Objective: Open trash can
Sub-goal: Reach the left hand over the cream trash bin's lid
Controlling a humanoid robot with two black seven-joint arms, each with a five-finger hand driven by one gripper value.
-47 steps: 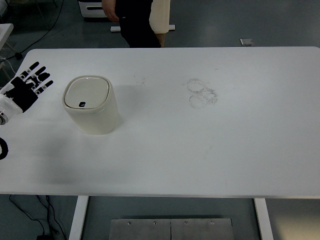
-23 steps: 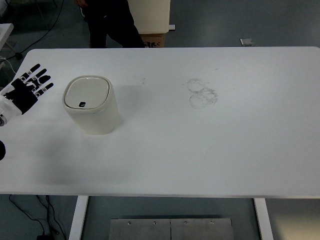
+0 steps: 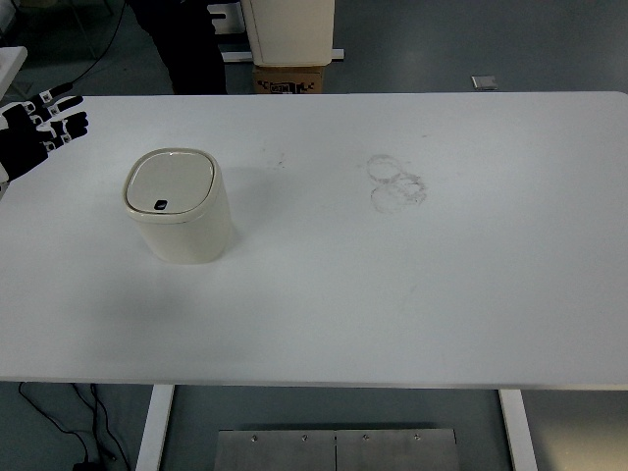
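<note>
A cream trash can [image 3: 180, 204] with a rounded square lid stands upright on the left part of the white table [image 3: 392, 294]. Its lid lies flat and closed, with a small dark button at the lid's near edge. My left hand [image 3: 37, 130], black with white knuckle marks, hovers at the picture's left edge, up and to the left of the can and well apart from it. Its fingers are spread and hold nothing. The right arm does not show.
A person in dark clothes [image 3: 182, 39] stands beyond the table's far edge, next to a cream cabinet and a cardboard box [image 3: 289, 77]. Faint ring stains [image 3: 395, 183] mark the tabletop's middle. Cables lie on the floor at the left.
My left hand has moved up and to the left, farther from the can, toward the table's far left corner. The person behind the table has walked to the left.
</note>
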